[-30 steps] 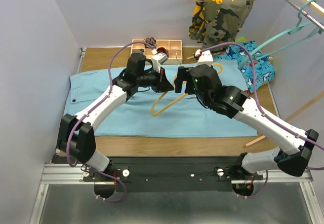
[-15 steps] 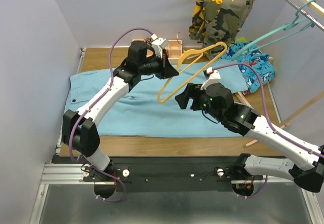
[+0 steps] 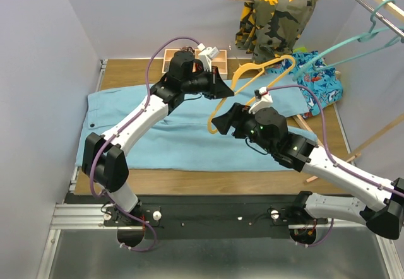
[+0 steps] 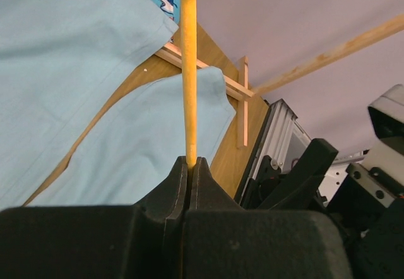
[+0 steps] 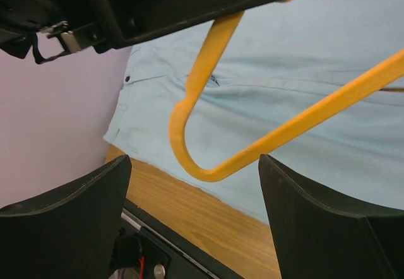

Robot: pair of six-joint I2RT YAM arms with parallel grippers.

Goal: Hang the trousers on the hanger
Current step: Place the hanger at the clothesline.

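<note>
Nearest us, the right gripper (image 3: 219, 122) stands wide, gripping nothing, and the rounded end of a yellow hanger (image 5: 315, 118) shows just beyond its fingers, apparently not touching them. Below it the trousers (image 3: 183, 143) lie spread flat across the wooden table (image 3: 208, 181). Further on, the left gripper (image 3: 227, 89) is clamped tight on the yellow hanger's thin bar, holding it raised over the cloth. At the far right we see the hanger (image 3: 344, 47), teal, hanging high above a shark-print cloth (image 3: 322, 83), well apart from both grippers
</note>
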